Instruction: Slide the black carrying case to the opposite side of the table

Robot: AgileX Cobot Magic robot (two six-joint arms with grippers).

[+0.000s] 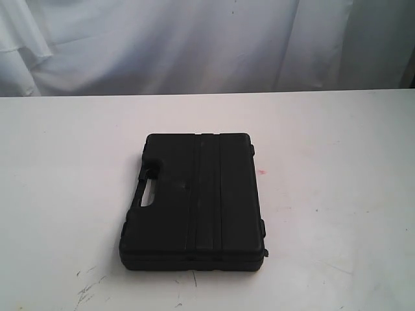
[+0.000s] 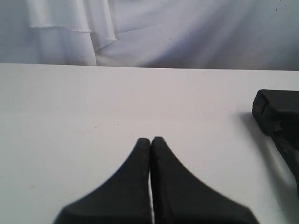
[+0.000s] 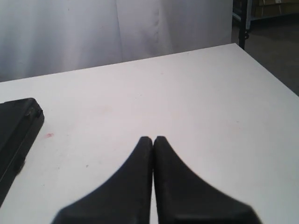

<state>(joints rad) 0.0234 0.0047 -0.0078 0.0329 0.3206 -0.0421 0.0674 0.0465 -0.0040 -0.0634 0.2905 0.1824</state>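
The black carrying case [image 1: 194, 201] lies flat near the middle of the white table [image 1: 337, 142], its handle cut-out facing left. Neither arm shows in the exterior view. In the left wrist view my left gripper [image 2: 150, 139] is shut on nothing above bare tabletop, and a corner of the case [image 2: 279, 112] sits off to one side, well apart from it. My right gripper [image 3: 153, 138] is also shut and empty, with the case's edge [image 3: 16, 126] at the side of that view, not touching the fingers.
White cloth [image 1: 194, 39] hangs behind the table's far edge. A tiny red speck [image 1: 262, 172] marks the top just right of the case. Dark scuffs [image 1: 87, 285] lie at the front left. The table's right edge [image 3: 268, 70] drops to a dark floor.
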